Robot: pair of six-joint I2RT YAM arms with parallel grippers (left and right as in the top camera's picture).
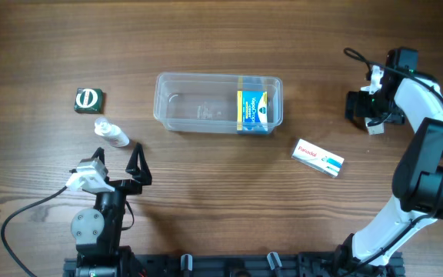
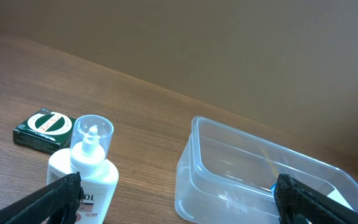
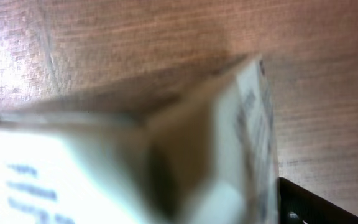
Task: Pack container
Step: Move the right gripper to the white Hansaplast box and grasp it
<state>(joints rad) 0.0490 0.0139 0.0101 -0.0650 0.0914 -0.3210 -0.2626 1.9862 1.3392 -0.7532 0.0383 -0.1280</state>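
The container [image 1: 218, 102] is a clear plastic tub at the table's middle, with a blue and yellow box [image 1: 253, 113] standing in its right end. My left gripper [image 1: 118, 154] is open and low at the front left. A white bottle [image 2: 86, 168] lies just ahead of its left finger, and the container [image 2: 229, 180] is ahead to the right. My right gripper [image 1: 358, 108] is open at the far right. A blurred white box [image 3: 104, 168] with blue print fills its wrist view beside one finger [image 3: 316, 202]. Whether they touch cannot be told.
A dark green box [image 1: 90, 99] with a round white mark lies at the left, beyond the white bottle [image 1: 111, 135]. A white and red carton [image 1: 318, 158] lies right of the container, towards the front. The right arm's cable loops near the back right.
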